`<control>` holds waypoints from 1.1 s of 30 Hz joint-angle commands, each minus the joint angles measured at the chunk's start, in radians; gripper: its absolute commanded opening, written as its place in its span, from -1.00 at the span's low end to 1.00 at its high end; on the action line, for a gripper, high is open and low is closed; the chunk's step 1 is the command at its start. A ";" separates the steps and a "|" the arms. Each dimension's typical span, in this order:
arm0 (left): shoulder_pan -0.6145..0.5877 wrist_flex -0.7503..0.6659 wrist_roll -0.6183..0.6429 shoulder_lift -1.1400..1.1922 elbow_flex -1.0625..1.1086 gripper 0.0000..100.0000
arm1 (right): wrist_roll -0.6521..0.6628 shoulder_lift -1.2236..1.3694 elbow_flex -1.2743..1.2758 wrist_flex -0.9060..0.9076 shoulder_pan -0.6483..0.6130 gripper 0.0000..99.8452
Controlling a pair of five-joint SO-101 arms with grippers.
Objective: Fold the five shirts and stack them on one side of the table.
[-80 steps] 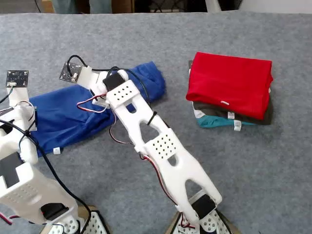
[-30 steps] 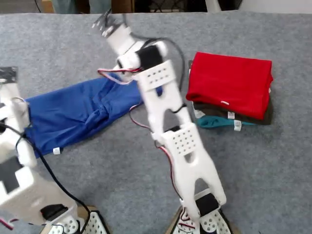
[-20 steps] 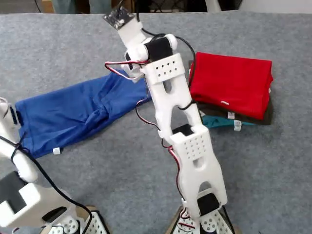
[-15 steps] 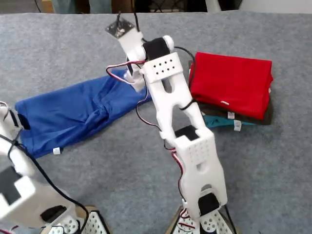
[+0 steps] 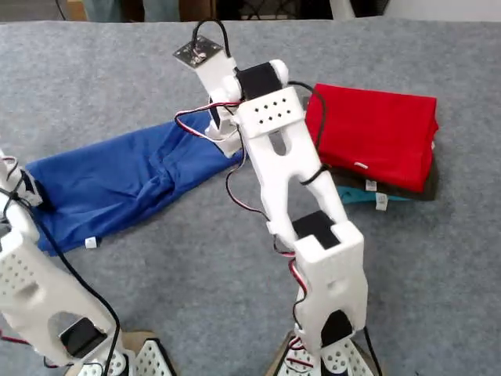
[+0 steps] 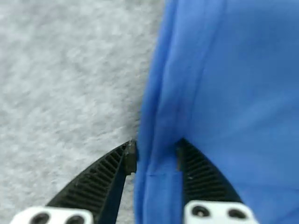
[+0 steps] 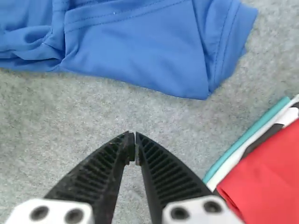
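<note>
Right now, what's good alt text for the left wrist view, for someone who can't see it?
The left tool is closing on a folded edge of the blue shirt, which lies on the gray felt table.

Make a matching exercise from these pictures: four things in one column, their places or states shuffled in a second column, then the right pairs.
Things
1. left hand
2. right hand
3. folded red fabric shirt
4. folded teal fabric shirt

Places or states
A. lowest visible layer of the stack
B. shut, holding nothing, above the grey felt table
C. top of the stack
D. closing on an edge of the long blue fabric shirt

Pairs: 1-D, 2-B, 3-C, 4-A
</note>
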 commanded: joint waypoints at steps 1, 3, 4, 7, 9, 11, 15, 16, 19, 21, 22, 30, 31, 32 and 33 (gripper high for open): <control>0.008 0.157 0.000 0.135 -0.202 -0.86 | 0.000 -0.093 -0.001 0.005 0.015 -0.97; 0.018 0.227 0.000 0.206 -0.295 -0.93 | 0.000 -0.117 -0.001 0.005 0.015 -0.97; 0.019 0.253 0.000 0.239 -0.334 -0.95 | 0.000 -0.128 -0.001 0.005 0.015 -0.97; 0.001 0.292 0.000 0.308 -0.444 -0.95 | 0.002 -0.165 -0.001 0.005 0.015 -0.97; -0.022 0.299 -0.006 0.328 -0.512 -0.95 | 0.002 -0.185 -0.002 0.005 0.015 -0.97; -0.047 0.301 -0.046 0.338 -0.572 -0.95 | 0.002 -0.202 -0.002 -0.003 0.015 -0.97; -0.114 0.308 -0.107 0.327 -0.699 -0.95 | 0.002 -0.223 -0.008 -0.026 0.015 -0.97; -0.131 0.327 -0.118 0.327 -0.745 -0.95 | 0.002 -0.228 -0.008 -0.038 0.015 -0.97; -0.189 0.374 -0.152 0.339 -0.865 -0.94 | 0.003 -0.234 -0.008 -0.061 0.014 -0.97; -0.229 0.373 -0.153 0.336 -0.892 -0.94 | 0.018 -0.240 -0.008 -0.060 0.012 -0.97; -0.243 0.373 -0.153 0.328 -0.895 -0.94 | 0.034 -0.246 -0.010 -0.060 0.015 -0.97; -0.189 0.374 -0.153 0.256 -0.826 -0.94 | 0.175 -0.277 -0.010 -0.114 0.072 -0.97; -0.163 0.374 -0.153 0.238 -0.802 -0.94 | 0.196 -0.278 -0.010 -0.126 0.075 -0.97; -0.137 0.374 -0.152 0.207 -0.776 -0.94 | 0.213 -0.278 -0.010 -0.137 0.077 -0.97; -0.108 0.374 -0.150 0.175 -0.745 -0.94 | 0.230 -0.278 -0.016 -0.143 0.084 -0.97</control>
